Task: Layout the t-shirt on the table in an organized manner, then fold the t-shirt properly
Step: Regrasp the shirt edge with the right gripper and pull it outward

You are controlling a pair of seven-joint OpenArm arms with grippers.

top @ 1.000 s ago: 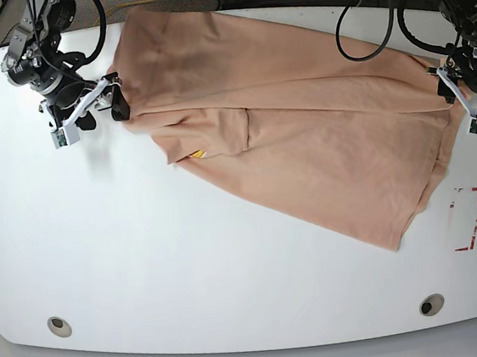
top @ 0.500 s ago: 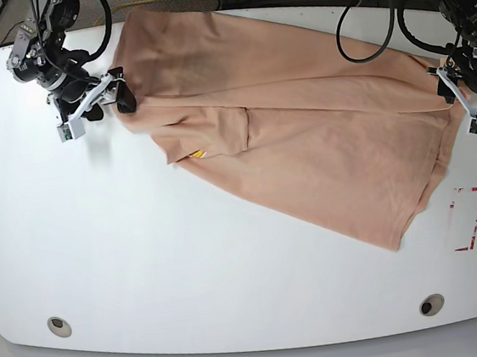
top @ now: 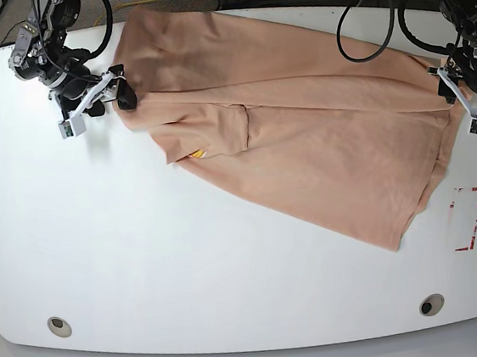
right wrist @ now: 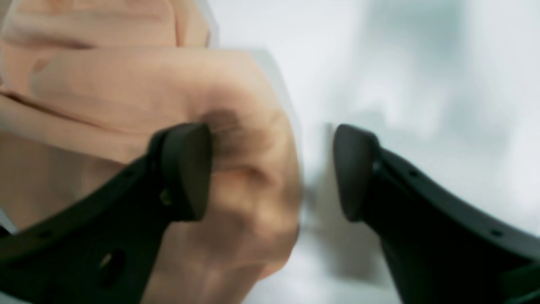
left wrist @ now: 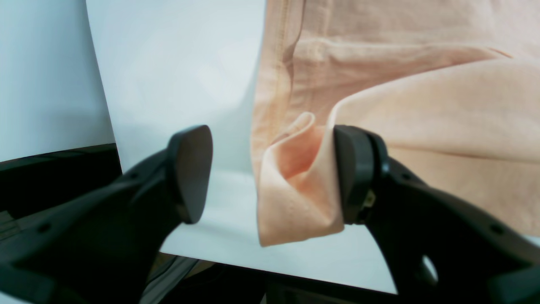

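While the t-shirt [top: 302,129] lies diagonally, far left to near right, each end meets a gripper. Left gripper [left wrist: 270,177] gapes around a corner fold; right gripper [right wrist: 270,173], jaws parted, straddles bunched cloth, neither visibly clamped.

T-shirt [top: 302,129] spread on surface [top: 145,265], far half, slanting toward near right. Right end effector [top: 102,95] at its left edge; left end effector [top: 461,104] at its right edge.

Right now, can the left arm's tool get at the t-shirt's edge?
Probably yes. The left tool stands open with a bunched fold of the t-shirt between its pads, one pad against the cloth. Nothing blocks it on the table.
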